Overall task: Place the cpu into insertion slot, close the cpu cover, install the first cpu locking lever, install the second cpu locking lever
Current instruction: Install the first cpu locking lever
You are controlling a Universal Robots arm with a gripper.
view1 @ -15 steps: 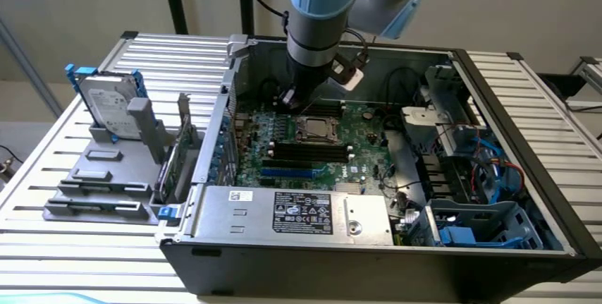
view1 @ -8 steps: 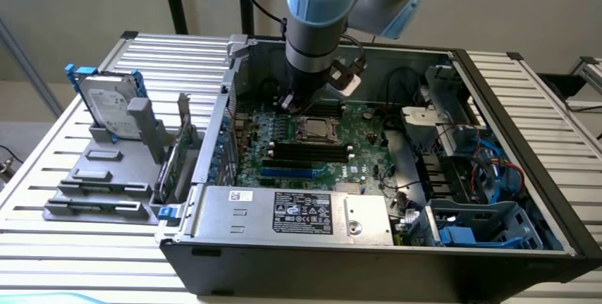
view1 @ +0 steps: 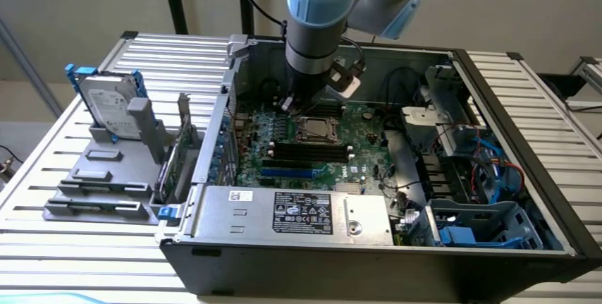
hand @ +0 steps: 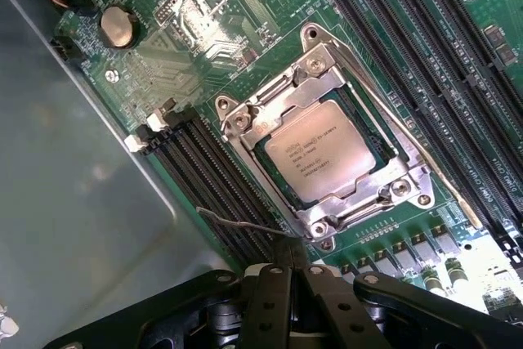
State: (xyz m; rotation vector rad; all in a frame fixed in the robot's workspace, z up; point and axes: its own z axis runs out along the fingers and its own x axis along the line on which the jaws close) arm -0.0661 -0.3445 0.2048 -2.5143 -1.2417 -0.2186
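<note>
Inside the case (view1: 376, 269), cpu (hand: 317, 153) lies under the cpu cover (hand: 245, 118), insertion slot (hand: 372, 130) mostly hidden. Gripper (hand: 292, 255) fingers pressed together, empty, tips beside a thin lever wire (hand: 237, 220).

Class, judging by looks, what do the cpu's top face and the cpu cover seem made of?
The cpu: top looks like matte grey metal, evenly dull under printed lettering. The cpu cover: probably bare polished steel, given its bright glints.

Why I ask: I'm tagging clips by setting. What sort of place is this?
Probably a robotics lab bench for computer assembly: an open desktop PC case lies on a slatted metal table, a robot arm reaches over its motherboard, and a hard drive stands in a grey fixture.
</note>
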